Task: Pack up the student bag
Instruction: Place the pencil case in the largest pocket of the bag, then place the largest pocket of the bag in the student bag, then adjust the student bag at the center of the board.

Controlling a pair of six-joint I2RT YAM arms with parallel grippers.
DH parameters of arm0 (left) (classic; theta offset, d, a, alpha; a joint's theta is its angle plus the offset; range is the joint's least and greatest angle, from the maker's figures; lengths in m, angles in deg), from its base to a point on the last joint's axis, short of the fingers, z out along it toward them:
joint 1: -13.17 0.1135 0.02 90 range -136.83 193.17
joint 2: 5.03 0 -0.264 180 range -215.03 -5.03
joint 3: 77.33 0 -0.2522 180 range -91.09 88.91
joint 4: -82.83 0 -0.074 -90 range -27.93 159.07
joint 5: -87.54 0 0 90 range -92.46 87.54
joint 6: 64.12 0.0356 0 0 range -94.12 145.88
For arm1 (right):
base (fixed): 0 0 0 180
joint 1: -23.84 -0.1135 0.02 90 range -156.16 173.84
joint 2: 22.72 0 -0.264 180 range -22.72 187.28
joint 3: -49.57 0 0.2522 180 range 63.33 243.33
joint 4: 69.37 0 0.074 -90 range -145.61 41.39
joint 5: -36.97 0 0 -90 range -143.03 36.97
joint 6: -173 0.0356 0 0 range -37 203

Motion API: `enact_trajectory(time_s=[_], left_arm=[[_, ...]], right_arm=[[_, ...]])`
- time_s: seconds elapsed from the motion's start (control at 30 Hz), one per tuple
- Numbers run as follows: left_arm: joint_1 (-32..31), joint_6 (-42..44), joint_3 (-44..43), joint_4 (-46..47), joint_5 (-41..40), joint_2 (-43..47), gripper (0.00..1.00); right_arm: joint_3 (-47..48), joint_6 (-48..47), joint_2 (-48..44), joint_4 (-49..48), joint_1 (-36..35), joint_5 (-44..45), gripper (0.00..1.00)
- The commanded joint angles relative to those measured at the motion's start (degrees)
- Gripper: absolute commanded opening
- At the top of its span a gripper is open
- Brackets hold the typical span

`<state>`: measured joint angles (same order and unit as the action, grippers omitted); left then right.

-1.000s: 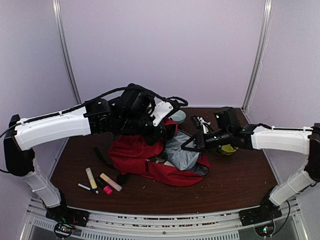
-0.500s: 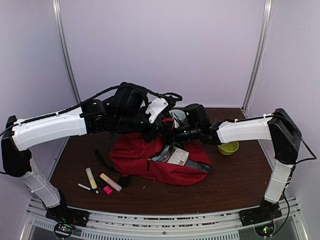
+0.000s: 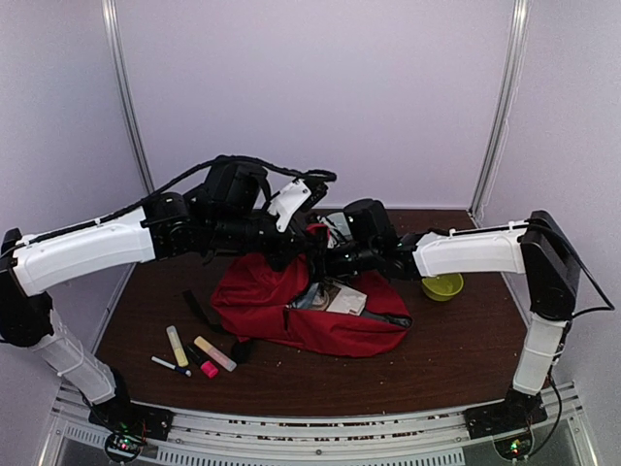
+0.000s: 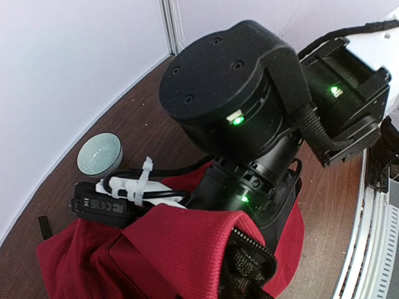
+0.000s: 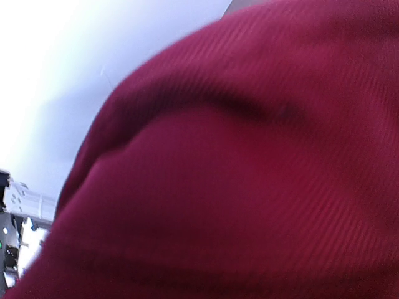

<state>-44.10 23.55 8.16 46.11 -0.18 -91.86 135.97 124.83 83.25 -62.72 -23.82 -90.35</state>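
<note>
Student bag (image 3: 281, 309) lies mid-table. Left gripper (image 3: 291, 254) and right gripper (image 3: 328, 262) meet at its raised far edge. Red fabric hides both pincers, so I cannot tell whether they are spread or pinching.

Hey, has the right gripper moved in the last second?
Yes. The right gripper has swung left, away from the yellow-green bowl it was beside, and is now at the student bag's upper edge.
</note>
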Motion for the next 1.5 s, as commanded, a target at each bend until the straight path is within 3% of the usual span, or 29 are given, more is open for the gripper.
enact_trajectory(time_s=[0.0, 0.27, 0.47, 0.53, 0.63, 0.73, 0.83, 1.07, 1.17, 1.33, 1.43, 1.47], left_arm=[[-0.14, -2.59, 0.09, 9.58, 4.17, 2.41, 0.0], [-0.12, -5.18, 3.9, 8.36, -0.61, 3.64, 0.0], [-0.07, -6.04, 3.35, 6.57, 1.57, 0.44, 0.0], [-0.11, -6.2, 1.99, 5.41, 4.85, -1.37, 0.17], [-0.12, -3.88, 0.11, 3.3, 11.64, -3.65, 0.61], [-0.12, -2.27, -1.75, -0.23, 16.06, -4.3, 0.84], [0.37, -3.18, 2.67, 1.17, 13.27, -0.36, 0.97], [8.67, -10.25, 16.48, 1.13, 6.26, 9.79, 0.98], [12.3, -13.73, 22.92, 1.49, 5.4, 11.86, 0.98], [17.24, -19.53, 34.19, 10.63, 10.91, 12.46, 0.98], [17.29, -19.84, 36.87, 12.76, 13.51, 12.12, 0.98], [17.29, -19.45, 37.42, 13.52, 14.26, 12.19, 0.98]], right_arm=[[4.14, 3.66, 3.03, -8.63, -0.19, 3.17, 0.18], [-3.16, -6.94, -5.74, 3.12, 1.89, 12.51, 0.57], [-9.08, -19.0, -20.15, 16.54, 4.23, 20.64, 0.63], [-10.47, -21.66, -23.66, 21.56, 4.93, 22.93, 0.64], [-14.57, -23.14, -27.1, 25.57, 6.16, 26.56, 0.67], [-17.91, -23.63, -27.66, 28.14, 7.33, 28.58, 0.68], [-20.5, -23.98, -26.73, 30.31, 7.17, 30.45, 0.69], [-26.56, -23.74, -24.39, 28.52, 6.6, 29.7, 0.69], [-27.12, -23.98, -23.38, 27.54, 6.55, 28.69, 0.65], [-26.65, -24.86, -22.66, 27.8, 8.7, 31.26, 0.2], [-25.74, -25.36, -23.55, 28.1, 9.93, 30.75, 0.02], [-25.62, -25.38, -24.58, 28.01, 10.46, 31.69, 0.0]])
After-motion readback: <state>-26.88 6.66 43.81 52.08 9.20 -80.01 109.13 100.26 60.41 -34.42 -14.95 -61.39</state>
